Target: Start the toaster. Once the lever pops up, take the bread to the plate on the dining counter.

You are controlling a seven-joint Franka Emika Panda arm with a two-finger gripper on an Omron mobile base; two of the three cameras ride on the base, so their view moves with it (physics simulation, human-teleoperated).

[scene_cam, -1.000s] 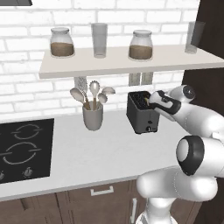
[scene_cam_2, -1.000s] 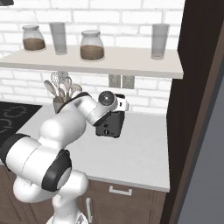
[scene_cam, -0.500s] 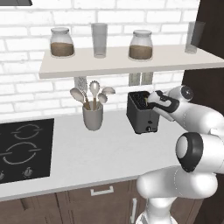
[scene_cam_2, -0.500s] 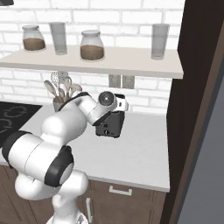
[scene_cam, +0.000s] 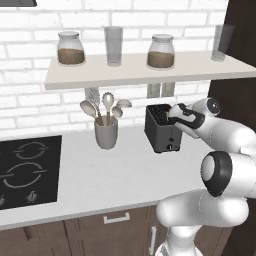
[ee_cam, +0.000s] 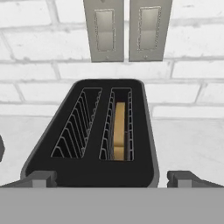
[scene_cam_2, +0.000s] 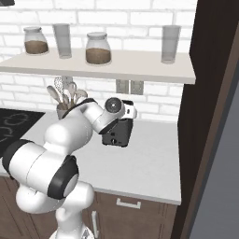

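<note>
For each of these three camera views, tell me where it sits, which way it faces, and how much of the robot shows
Left base view: behind the arm, to its left, facing the brick wall; the arm rises lower right, gripper at the toaster.
Right base view: behind, to its right, same wall; the arm rises lower left, across the toaster.
Hand view: on the hand, looking down into the toaster's slots at the bread; open finger tips at the bottom.
Shared: both base views show the utensil cup and shelf.

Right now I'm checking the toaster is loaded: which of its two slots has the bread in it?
The right-hand slot in the hand view holds the bread, a tan slice standing on edge. The toaster's left slot shows bare wire guides.
</note>
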